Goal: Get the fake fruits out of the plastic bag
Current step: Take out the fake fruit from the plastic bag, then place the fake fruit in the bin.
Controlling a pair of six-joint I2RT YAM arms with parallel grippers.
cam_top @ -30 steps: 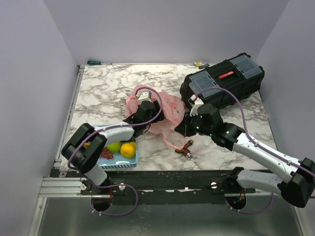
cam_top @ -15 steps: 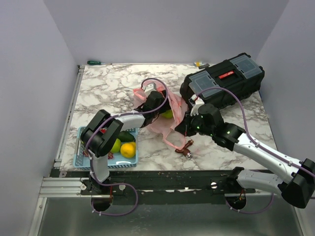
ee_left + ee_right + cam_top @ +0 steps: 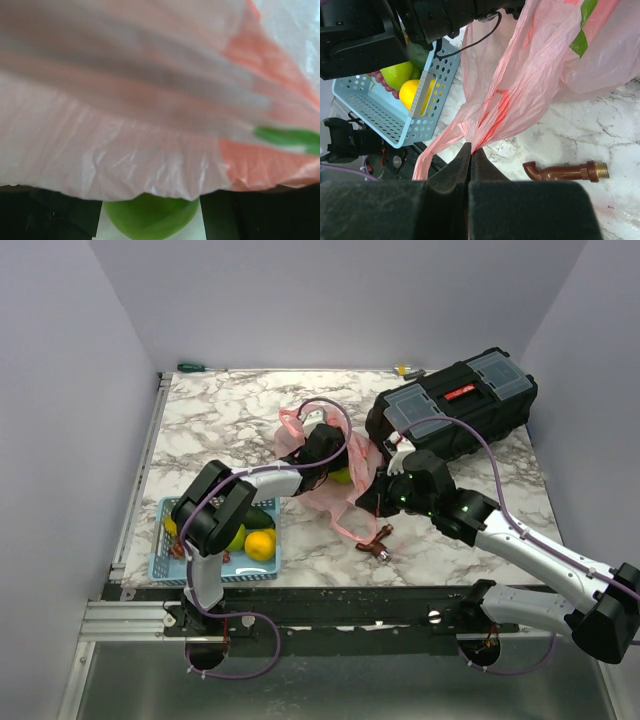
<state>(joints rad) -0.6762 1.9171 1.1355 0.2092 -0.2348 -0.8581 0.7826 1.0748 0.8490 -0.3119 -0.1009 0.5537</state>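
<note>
The pink plastic bag (image 3: 335, 475) lies mid-table. It fills the left wrist view (image 3: 150, 100) and hangs across the right wrist view (image 3: 545, 65). My left gripper (image 3: 328, 452) is inside the bag's mouth. Its dark fingers (image 3: 45, 215) sit tight on both sides of a green fruit (image 3: 150, 217), which also shows through the bag from above (image 3: 343, 475). My right gripper (image 3: 368, 502) is shut on a bunched edge of the bag (image 3: 480, 135) and holds it up. An orange fruit (image 3: 260, 545) and a green fruit (image 3: 235, 537) lie in the basket.
The light blue slotted basket (image 3: 165, 565) stands at the front left, also holding an avocado (image 3: 258, 518) and grapes. A black toolbox (image 3: 450, 410) is at the back right. A brown pipe fitting (image 3: 378, 545) lies near the front edge. A screwdriver (image 3: 195, 367) lies at the back.
My left arm shifted a little and lowered at the bag's mouth, where the green fruit now shows. My right gripper kept its pinch on the bag.
</note>
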